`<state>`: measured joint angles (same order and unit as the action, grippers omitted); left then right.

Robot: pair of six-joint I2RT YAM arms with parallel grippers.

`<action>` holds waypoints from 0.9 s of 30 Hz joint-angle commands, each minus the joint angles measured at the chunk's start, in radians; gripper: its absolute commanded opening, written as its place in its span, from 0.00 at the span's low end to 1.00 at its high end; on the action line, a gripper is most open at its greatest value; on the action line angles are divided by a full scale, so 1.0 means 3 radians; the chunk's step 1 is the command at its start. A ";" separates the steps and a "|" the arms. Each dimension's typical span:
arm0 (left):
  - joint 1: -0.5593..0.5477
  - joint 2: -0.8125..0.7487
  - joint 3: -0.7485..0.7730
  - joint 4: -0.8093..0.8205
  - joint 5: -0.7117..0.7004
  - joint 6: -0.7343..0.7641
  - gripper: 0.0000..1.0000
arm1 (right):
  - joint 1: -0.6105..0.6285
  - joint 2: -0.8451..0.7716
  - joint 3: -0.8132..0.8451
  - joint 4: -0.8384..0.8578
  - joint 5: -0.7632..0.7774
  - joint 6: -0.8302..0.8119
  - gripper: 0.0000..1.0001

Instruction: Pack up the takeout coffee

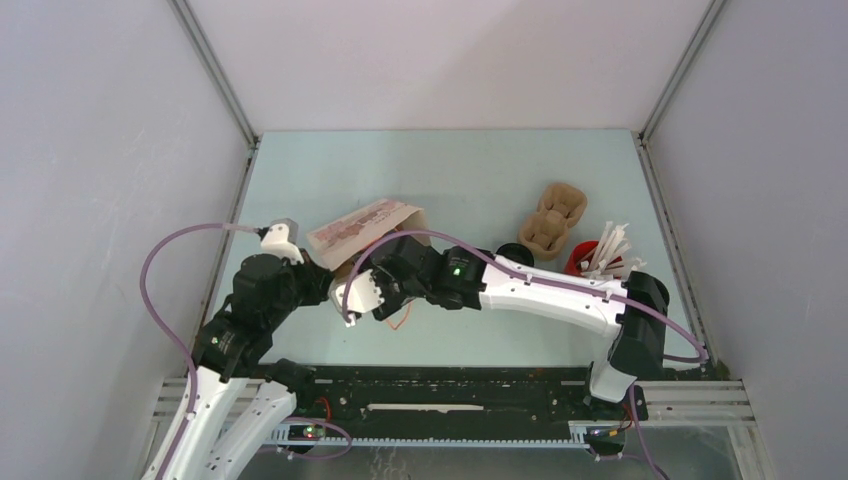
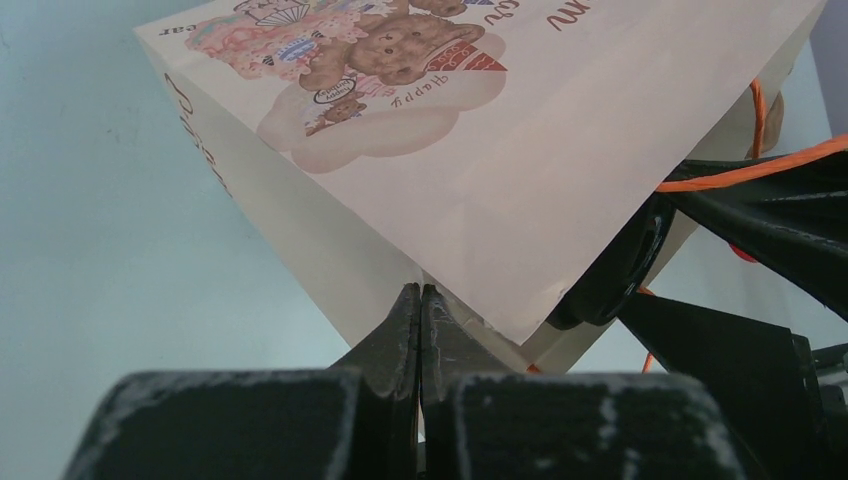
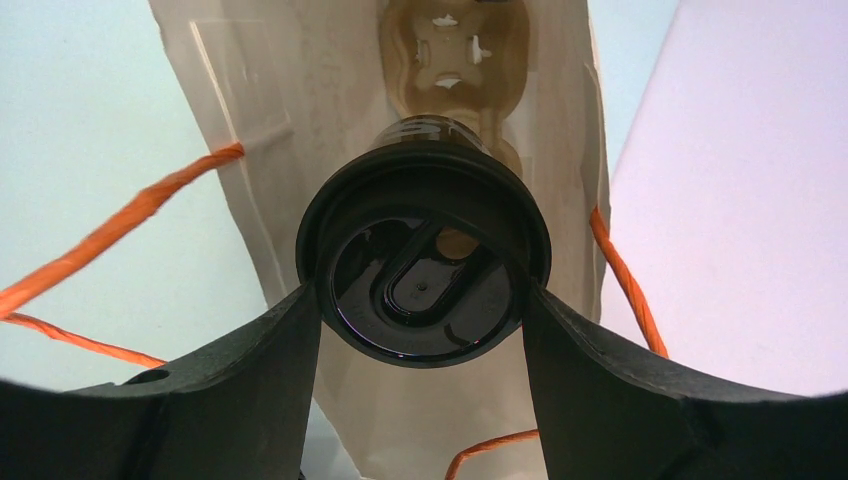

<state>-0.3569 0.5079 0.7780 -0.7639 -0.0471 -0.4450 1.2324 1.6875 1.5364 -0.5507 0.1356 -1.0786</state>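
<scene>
The takeout coffee [image 3: 425,270], a clear cup with a glossy black lid, shows lid-first in the right wrist view. My right gripper [image 3: 422,295] is shut on it, one finger against each side of the lid. The cup sits at the open mouth of a cream paper bag [image 3: 250,150] that is held tilted above the table. From above, the right gripper [image 1: 372,282] hides the cup at the bag [image 1: 365,228]. My left gripper [image 2: 421,290] is shut on the bag's [image 2: 480,160] lower edge, near its mouth [image 1: 322,272].
A brown pulp carrier [image 3: 452,60] lies deep inside the bag. Orange cord handles [image 3: 110,230] hang beside the mouth. On the table's right are another brown carrier [image 1: 550,220], a small black round object [image 1: 515,252] and a red cup [image 1: 580,265] of white sticks.
</scene>
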 commanded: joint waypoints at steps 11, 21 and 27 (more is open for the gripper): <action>0.0018 -0.0140 -0.0092 0.0139 0.0025 -0.0007 0.00 | -0.0249 0.0186 0.0110 0.0145 -0.0071 -0.0520 0.04; 0.0018 -0.0184 -0.0110 0.0135 0.0009 -0.0008 0.00 | -0.0392 0.0528 0.0196 0.0437 -0.0102 -0.1002 0.01; 0.0019 -0.0197 -0.0119 0.0138 -0.0012 -0.0013 0.00 | -0.0463 0.0695 0.0249 0.0459 0.0071 -0.1111 0.00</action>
<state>-0.3569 0.4564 0.7643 -0.7494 -0.0437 -0.4446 1.1103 1.8862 1.5566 -0.4442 0.1287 -1.3636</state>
